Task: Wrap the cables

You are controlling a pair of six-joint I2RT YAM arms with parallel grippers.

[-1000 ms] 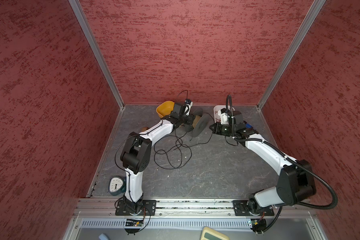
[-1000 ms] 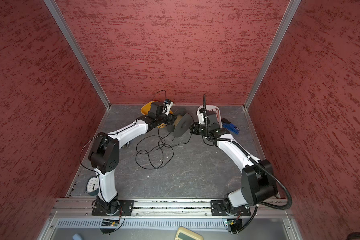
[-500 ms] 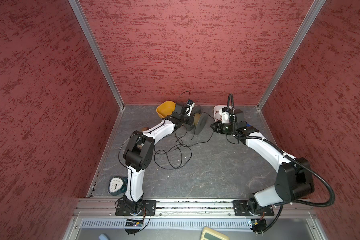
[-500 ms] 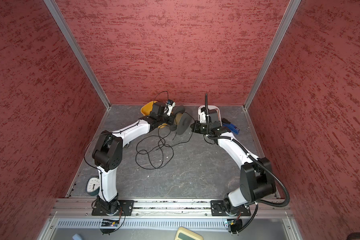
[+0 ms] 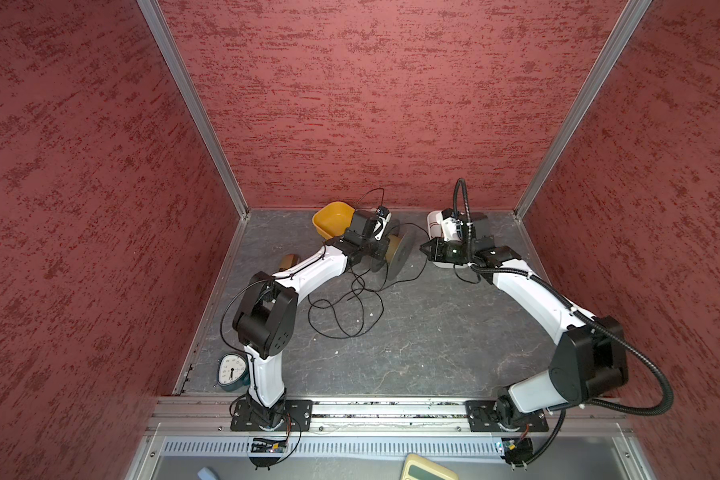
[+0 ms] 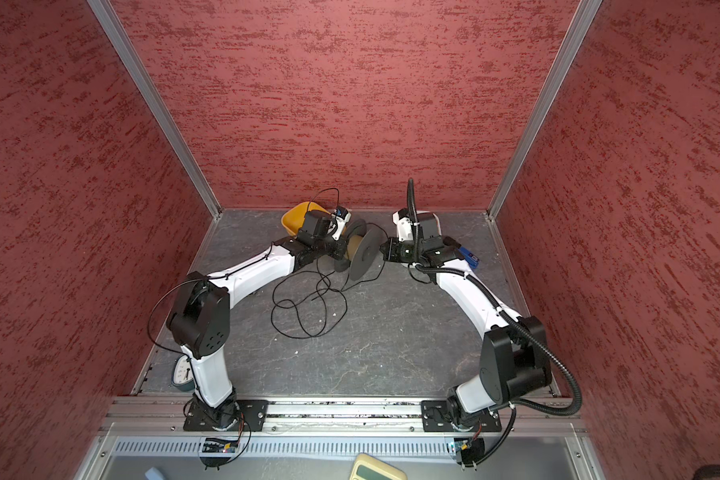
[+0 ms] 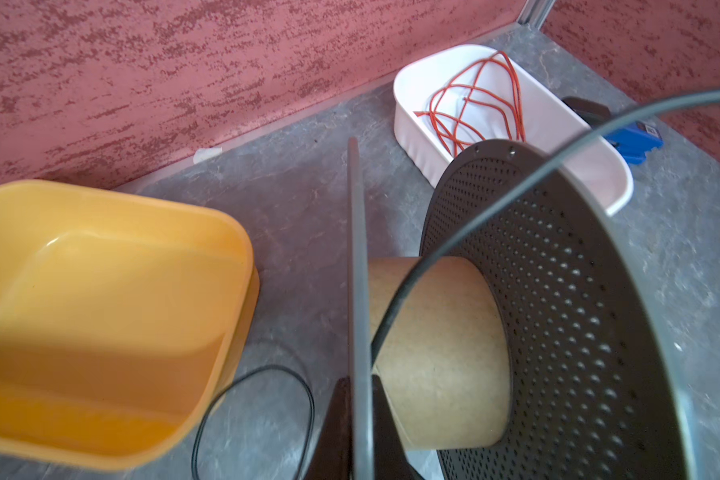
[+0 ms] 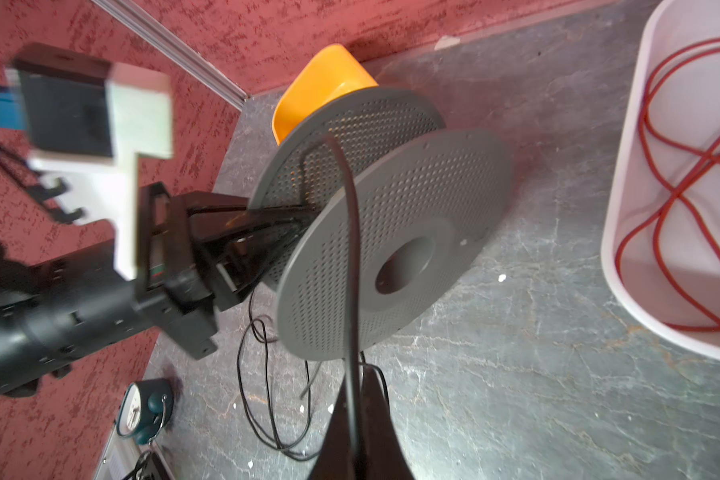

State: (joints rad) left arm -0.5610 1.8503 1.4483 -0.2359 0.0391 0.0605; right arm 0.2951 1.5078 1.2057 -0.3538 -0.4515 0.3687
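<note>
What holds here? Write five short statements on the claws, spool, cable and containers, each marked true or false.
The left claw grips the spool by one flange. True.
The right claw is open. False: it is shut on the cable.
The white tray holds red wire. True.
The clock sits in the yellow bowl. False: the bowl looks empty; the clock stands on the table.
The whole cable is wound up. False: most lies loose on the table.

Enclosure: red textured walls (image 5: 350, 104) on three sides, aluminium corner posts (image 5: 192, 108) at the back seams. Bench (image 5: 433, 332) surface is dark grey, marbled, matte. Aluminium rail (image 5: 391, 409) along the front edge, vented strip (image 5: 391, 446) below. Even light, soft shadows.
</note>
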